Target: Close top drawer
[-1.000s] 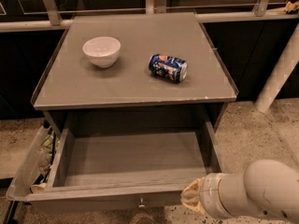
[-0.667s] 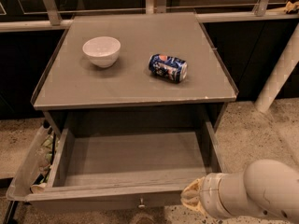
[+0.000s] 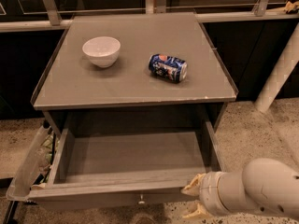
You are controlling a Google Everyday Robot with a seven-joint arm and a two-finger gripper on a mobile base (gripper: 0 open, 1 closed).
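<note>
The top drawer [image 3: 133, 154] of the grey cabinet is pulled far out, and its shallow grey box is empty. Its flat front [image 3: 93, 193] faces me at the bottom of the camera view, with a small round metal knob [image 3: 141, 200] at its centre. My gripper [image 3: 193, 199] is at the lower right, at the right end of the drawer front. Its two tan fingertips [image 3: 192, 186] are spread apart, one at the front's top edge and one below it. It holds nothing.
On the cabinet top [image 3: 131, 90] are a white bowl [image 3: 101, 51] and a blue can [image 3: 168, 67] lying on its side. A clear plastic bin [image 3: 27, 164] hangs at the cabinet's left side. A white pole [image 3: 280, 73] leans at the right. The floor is speckled stone.
</note>
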